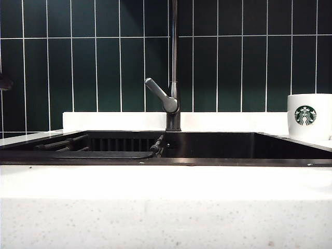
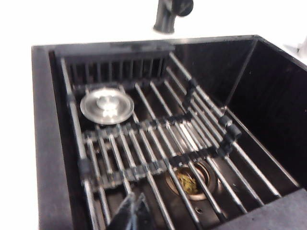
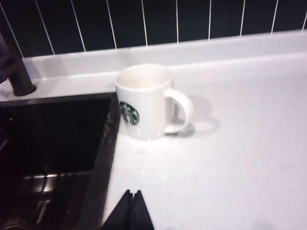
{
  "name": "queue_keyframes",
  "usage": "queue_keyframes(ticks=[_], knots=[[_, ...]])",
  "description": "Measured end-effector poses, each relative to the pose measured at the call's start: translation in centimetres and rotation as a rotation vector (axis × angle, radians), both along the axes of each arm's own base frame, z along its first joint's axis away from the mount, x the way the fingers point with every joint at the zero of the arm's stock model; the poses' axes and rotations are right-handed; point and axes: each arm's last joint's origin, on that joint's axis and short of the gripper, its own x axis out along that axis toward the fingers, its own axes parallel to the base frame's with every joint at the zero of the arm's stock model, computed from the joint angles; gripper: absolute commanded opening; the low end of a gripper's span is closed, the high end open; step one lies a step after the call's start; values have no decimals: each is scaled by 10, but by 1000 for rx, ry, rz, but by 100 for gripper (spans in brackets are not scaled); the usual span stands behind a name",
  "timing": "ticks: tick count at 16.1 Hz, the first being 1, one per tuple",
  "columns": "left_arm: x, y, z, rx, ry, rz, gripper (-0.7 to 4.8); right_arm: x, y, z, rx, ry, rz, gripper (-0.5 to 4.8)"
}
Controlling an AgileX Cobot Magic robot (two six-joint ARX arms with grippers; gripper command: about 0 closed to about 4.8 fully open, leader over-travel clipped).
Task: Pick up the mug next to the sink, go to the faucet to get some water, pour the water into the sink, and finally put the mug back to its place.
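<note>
The white mug [image 1: 309,116] with the green logo stands upright on the white counter at the sink's right rim; in the right wrist view the mug [image 3: 145,101] sits by the basin corner, handle turned away from the basin. My right gripper [image 3: 133,192] is shut and empty, well back from the mug above the counter. The dark sink [image 1: 218,144] fills the middle, with the faucet [image 1: 174,62] rising behind it. My left gripper [image 2: 135,197] is nearly shut, hanging over the sink [image 2: 268,105] and its wire rack. Only a dark bit of the left gripper shows in the exterior view, at the left edge.
A metal wire rack [image 2: 158,143] spans the left part of the basin, over a drain [image 2: 188,179], with a round steel stopper [image 2: 106,105] on top of the rack. Dark green tiles [image 1: 93,57] back the counter. White speckled stone [image 1: 166,207] runs along the front.
</note>
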Motion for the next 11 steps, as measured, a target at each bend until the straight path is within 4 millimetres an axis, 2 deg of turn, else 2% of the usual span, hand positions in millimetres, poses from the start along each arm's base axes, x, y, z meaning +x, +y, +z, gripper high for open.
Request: queue_keyframes(ticks=[3,7,11], knots=[[1,0,-4,45,-56,-12,-6,10,3,-27,-67,41,47,-1],[-2,1,-18,43,-71,-5,-6,12,3,-32,-90,15,50,-1],[-14,5,-8,11,-169,7,-6,13,4,-31,-104,12,66,-2]])
